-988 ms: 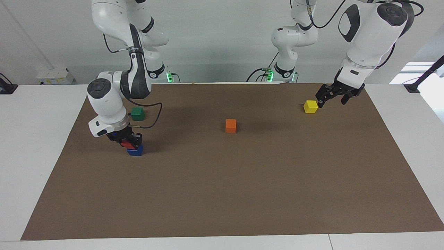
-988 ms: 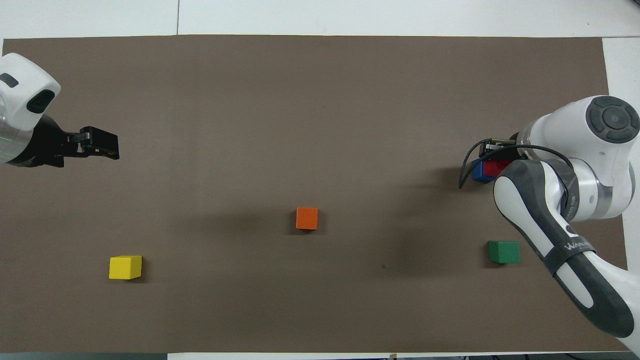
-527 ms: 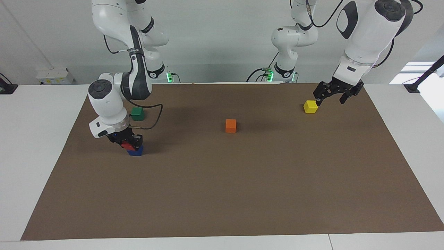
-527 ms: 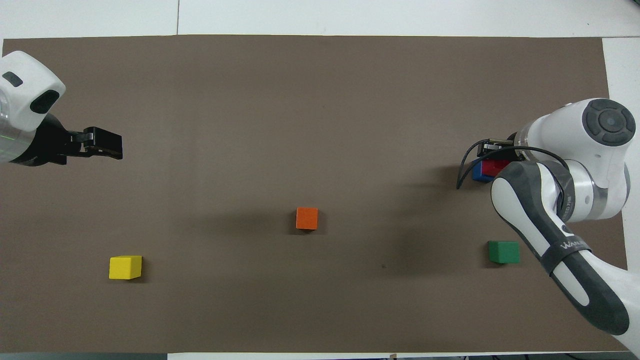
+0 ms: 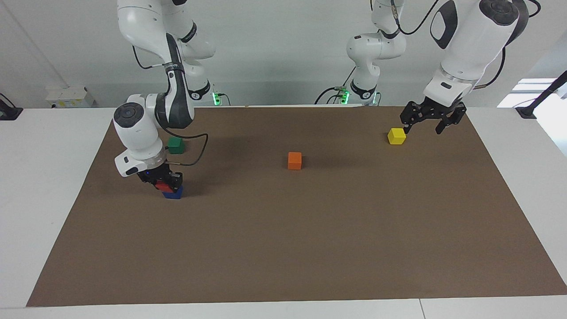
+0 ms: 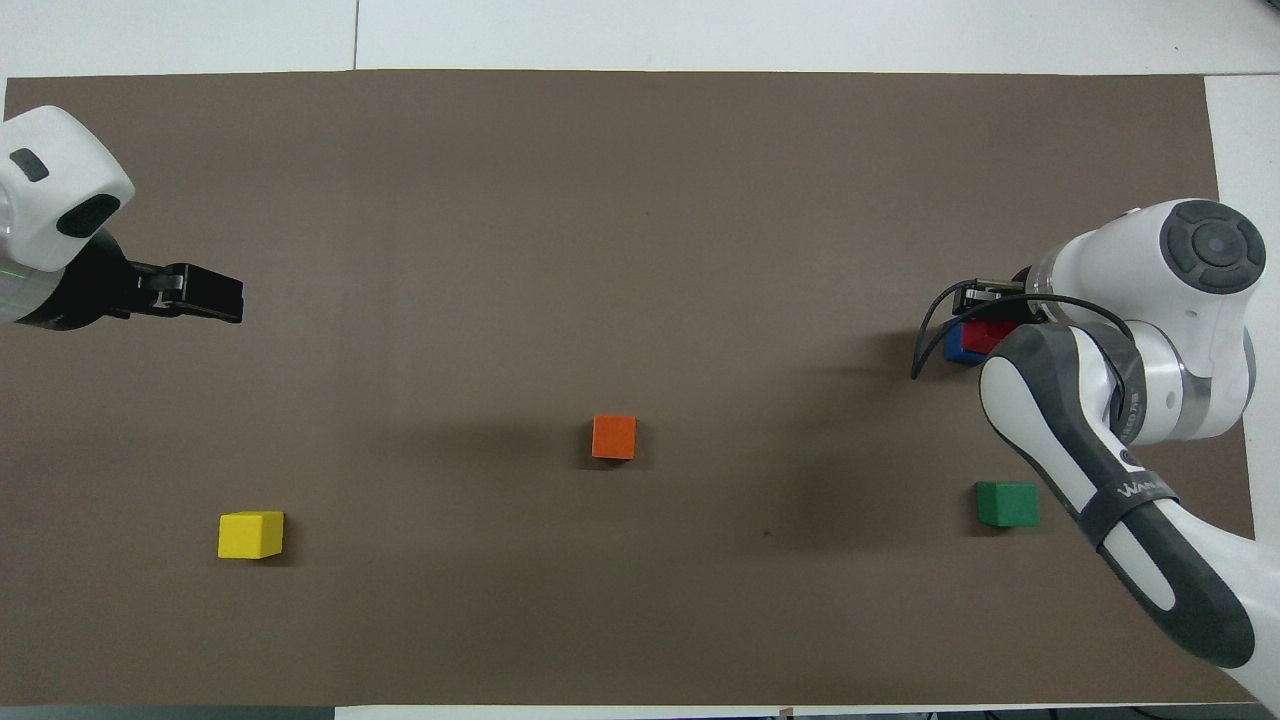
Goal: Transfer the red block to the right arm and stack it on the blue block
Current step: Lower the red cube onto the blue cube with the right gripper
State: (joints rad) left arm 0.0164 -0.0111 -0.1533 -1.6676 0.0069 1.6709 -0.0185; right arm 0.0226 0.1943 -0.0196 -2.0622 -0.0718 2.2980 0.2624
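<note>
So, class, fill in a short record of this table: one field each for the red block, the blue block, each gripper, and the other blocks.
red block: on the blue block, in the right gripper
blue block: on the mat, toward the right arm's end
right gripper: shut on the red block
left gripper: open, empty, high in the air; arm waits
other blocks: orange block mid-mat; green block nearer the robots than the blue block

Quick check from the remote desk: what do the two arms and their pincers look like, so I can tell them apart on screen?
Both arms are glossy white with dark grey joint caps and panels. The right arm has a silver wrist ring, a small blue wrist light, a loose black cable and a black pincer; its forearm reads "WANA...". The left arm shows no blue light, has black cables near its shoulder, and a black linked pincer.
</note>
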